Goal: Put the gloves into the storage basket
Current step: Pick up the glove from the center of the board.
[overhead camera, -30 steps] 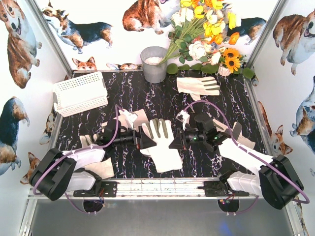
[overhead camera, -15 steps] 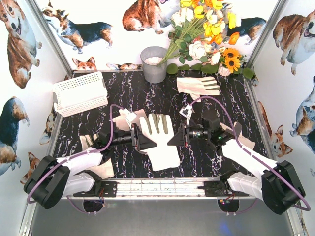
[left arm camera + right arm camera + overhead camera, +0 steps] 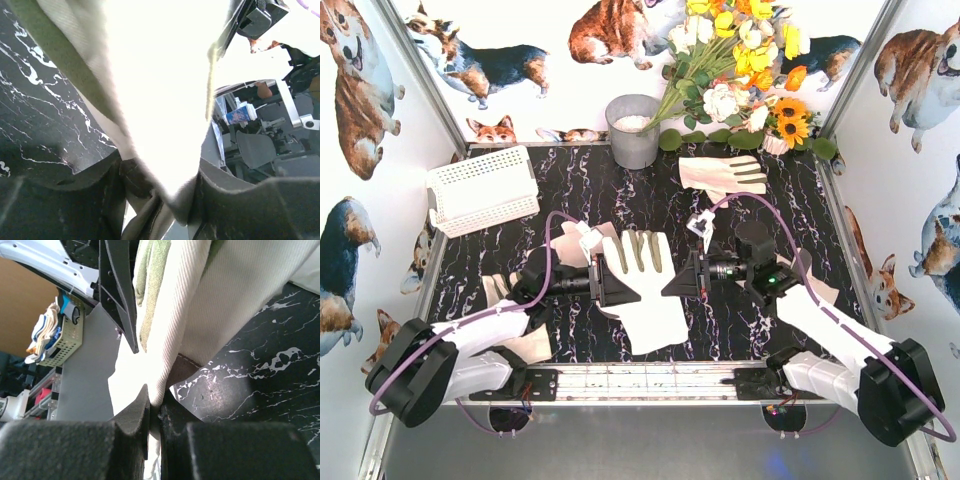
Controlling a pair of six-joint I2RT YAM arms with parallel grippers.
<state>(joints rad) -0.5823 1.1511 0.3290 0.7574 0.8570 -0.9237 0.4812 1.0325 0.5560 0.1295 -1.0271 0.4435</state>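
A cream-white glove (image 3: 642,290) with grey finger patches hangs palm up between both grippers at mid-table. My left gripper (image 3: 617,285) grips its left edge; in the left wrist view the fabric (image 3: 160,75) bunches between the jaws and touches both fingers of that gripper (image 3: 160,169). From the other side, my right gripper (image 3: 672,283) is shut on the glove's right edge, the cloth (image 3: 220,295) pinched thin in its jaws (image 3: 155,402). The white lattice storage basket (image 3: 480,190) stands at the back left, well away from both grippers.
More gloves lie about: one at the back right (image 3: 722,175), one under my left arm (image 3: 575,240), one at the front left (image 3: 505,300), one under my right arm (image 3: 815,280). A grey bucket (image 3: 633,130) and flowers (image 3: 740,80) stand at the back.
My left gripper's jaws have narrowed onto the glove's left edge. The glove and both grippers have risen higher above the table.
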